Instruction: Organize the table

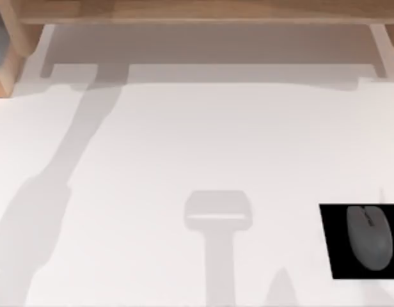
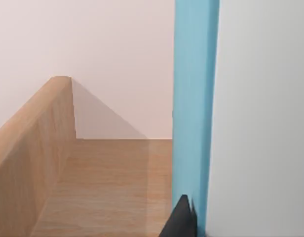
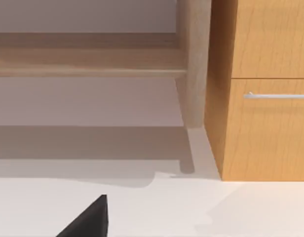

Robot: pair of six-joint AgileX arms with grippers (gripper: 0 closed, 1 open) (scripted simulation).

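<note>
My table is a broad, flat white top lying level, with a light wooden shelf standing raised over its far part. Taking the black mouse pad as my landmark, the white surface stretches away from it to the left and toward the far shelf; the pad lies flat on its near right part.

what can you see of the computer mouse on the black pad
The computer mouse is grey and oval, matte like plastic, with a small dark scroll wheel near its front end. It lies flat, lengthwise and slightly tilted, on the black mouse pad, which sits at the right edge of the white table. Nothing else touches it.
</note>
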